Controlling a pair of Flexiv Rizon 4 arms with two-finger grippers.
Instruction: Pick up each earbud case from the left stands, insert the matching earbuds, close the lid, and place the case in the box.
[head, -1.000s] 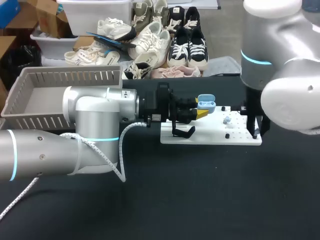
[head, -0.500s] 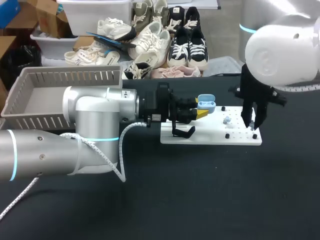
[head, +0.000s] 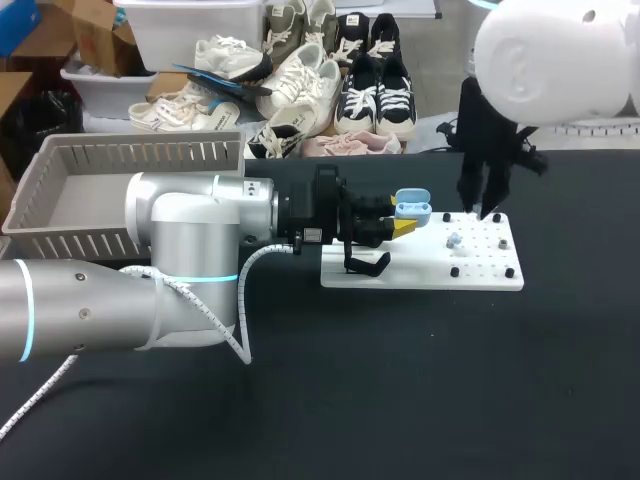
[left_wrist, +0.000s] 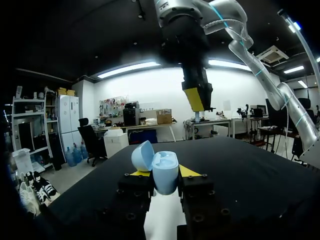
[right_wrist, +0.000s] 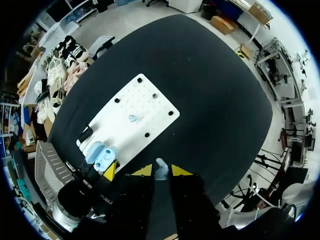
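Seemingly open table (head: 400, 380) before pegboard (head: 430, 278)

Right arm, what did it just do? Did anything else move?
The right pincer rose off the right end of the white board and swung toward the table's far side. It is shut on a light blue earbud, but whether it grabbed it just now cannot be seen. The left pincer stayed put, shut on the open blue case. The other earbud kept its place on the board.

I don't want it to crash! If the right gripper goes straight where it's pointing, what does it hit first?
Probably the white board. The right gripper, holding a blue earbud, points down at it with nothing between. Depth is unclear; it might meet the black table instead.
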